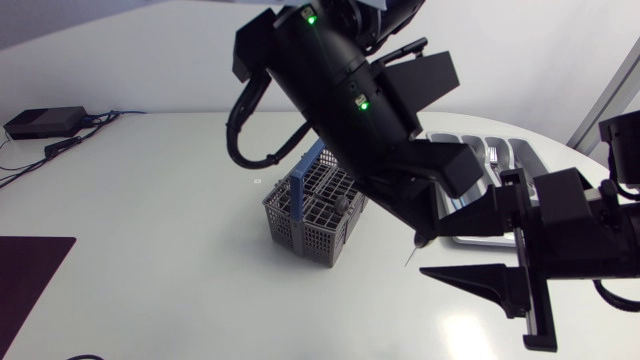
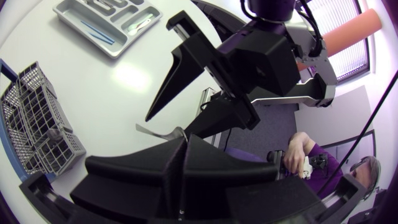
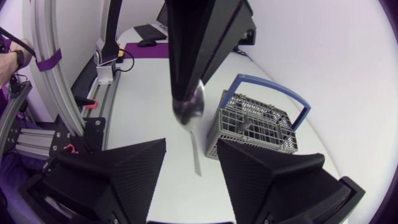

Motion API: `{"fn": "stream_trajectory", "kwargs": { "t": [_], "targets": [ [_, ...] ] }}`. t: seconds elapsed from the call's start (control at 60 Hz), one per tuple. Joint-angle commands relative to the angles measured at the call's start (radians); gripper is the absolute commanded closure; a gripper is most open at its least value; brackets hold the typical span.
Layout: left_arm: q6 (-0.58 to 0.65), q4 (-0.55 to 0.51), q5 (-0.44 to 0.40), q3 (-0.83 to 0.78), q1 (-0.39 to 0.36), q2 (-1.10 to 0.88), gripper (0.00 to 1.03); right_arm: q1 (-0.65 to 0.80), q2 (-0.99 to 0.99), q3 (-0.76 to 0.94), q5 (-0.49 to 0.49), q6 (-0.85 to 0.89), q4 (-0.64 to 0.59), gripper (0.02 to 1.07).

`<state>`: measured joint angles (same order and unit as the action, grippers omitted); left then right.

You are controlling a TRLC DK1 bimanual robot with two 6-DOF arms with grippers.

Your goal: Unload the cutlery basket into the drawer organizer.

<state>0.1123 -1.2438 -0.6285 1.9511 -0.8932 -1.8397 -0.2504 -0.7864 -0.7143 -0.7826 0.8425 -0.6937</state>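
Observation:
My left gripper [image 1: 420, 232] hangs to the right of the grey cutlery basket [image 1: 310, 215] with the blue handle, shut on a metal spoon [image 3: 189, 112]. The spoon's bowl lies against the left fingertips [image 3: 185, 93], and its handle points down between the fingers of my right gripper [image 3: 191, 146]. That gripper is open, one finger on each side of the handle, with a gap on both sides. In the left wrist view the spoon [image 2: 158, 132] sticks out ahead of the left gripper [image 2: 180, 142]. The silver drawer organizer [image 1: 520, 150] lies behind, at the right, with cutlery in it.
The basket [image 3: 255, 124] holds at least one dark utensil. A black box with cables [image 1: 45, 122] sits at the far left of the table. A dark purple mat [image 1: 25, 280] lies at the near left corner.

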Motion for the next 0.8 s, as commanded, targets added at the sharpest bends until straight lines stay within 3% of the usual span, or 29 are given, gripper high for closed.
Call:
{"fn": "stream_trajectory", "kwargs": {
  "t": [0.0,0.133,0.267,0.333,0.5,0.783],
  "targets": [
    [0.044,-0.022,-0.016,0.017,-0.004,0.037,0.90,-0.018,-0.001,-0.019,-0.010,0.029,-0.030,0.63],
    [0.050,-0.023,-0.016,0.008,-0.012,0.048,0.90,-0.035,0.004,-0.013,-0.012,0.035,-0.038,0.79],
    [0.050,-0.026,-0.016,0.006,-0.021,0.050,0.90,-0.035,0.004,-0.019,-0.015,0.033,-0.035,0.80],
    [0.050,-0.026,-0.017,0.006,-0.024,0.051,0.90,-0.039,0.004,-0.022,-0.015,0.032,-0.030,0.89],
    [0.055,-0.032,-0.017,-0.004,-0.030,0.053,0.90,-0.039,0.003,-0.030,-0.014,0.024,-0.020,0.89],
    [0.044,-0.029,-0.017,0.017,-0.010,0.039,0.89,-0.053,0.004,-0.036,-0.012,0.036,-0.069,1.01]
  ]
}}
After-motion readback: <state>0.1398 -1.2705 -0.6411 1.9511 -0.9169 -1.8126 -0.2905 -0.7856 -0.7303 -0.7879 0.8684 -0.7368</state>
